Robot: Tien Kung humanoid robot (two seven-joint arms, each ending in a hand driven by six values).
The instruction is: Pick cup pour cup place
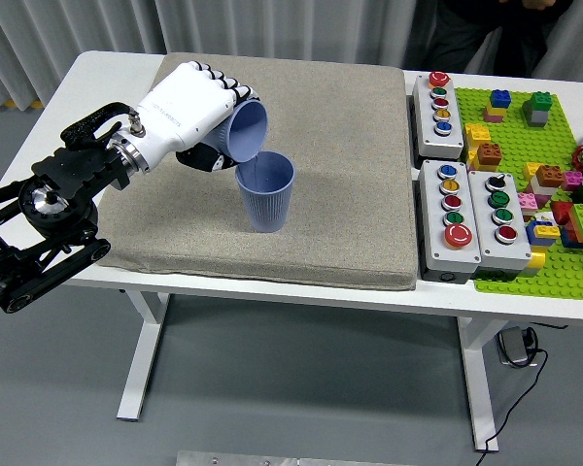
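Here, left hand (189, 112) over grey mat (350, 165) on white bench (97, 73), fingers (235, 92) clamped round blue cup (247, 131). Held cup tipped steeply, mouth facing down-right, lip just above rim of second blue cup (265, 191). Second cup upright on mat, near middle. Button boxes (463, 216) and green plate of toy bricks (536, 184) at bench's right end. Person's dark clothing (486, 39) at far edge.

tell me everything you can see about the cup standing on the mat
The standing cup is a blue, ribbed, plastic-looking cup, wider at the open rim than at the base. It stands upright on the grey mat, in front of the mat's middle. The left robot hand holds a tilted cup just above its rim, mouth angled down into it; whether they touch is unclear.
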